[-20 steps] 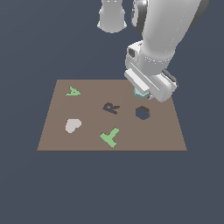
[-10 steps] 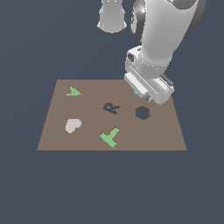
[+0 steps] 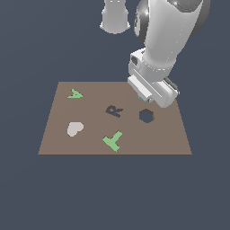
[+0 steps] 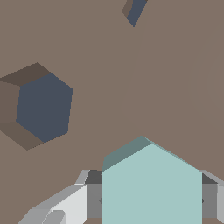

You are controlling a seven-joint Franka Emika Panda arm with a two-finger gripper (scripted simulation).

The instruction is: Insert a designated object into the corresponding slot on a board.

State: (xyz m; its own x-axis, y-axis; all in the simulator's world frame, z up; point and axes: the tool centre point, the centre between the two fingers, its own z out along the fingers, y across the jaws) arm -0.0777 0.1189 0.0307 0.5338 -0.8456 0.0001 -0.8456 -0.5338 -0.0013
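Tool (image 4: 151, 199) clamped on pale teal hexagonal block (image 4: 151, 186), resting on flat brown board (image 3: 90, 134) just beside dark navy hexagon slot (image 3: 146, 116). Offset from slot, so lateral alignment likely needed before lowering.

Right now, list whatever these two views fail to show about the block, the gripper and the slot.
- Teal block: the wrist view's lower edge cuts it off; in the exterior view the arm hides nearly all of it.
- Gripper: fingertips hidden behind the hand in the exterior view; only finger parts show beside the block at the wrist.
- Hexagon slot: the wrist view shows that the block is not over it.
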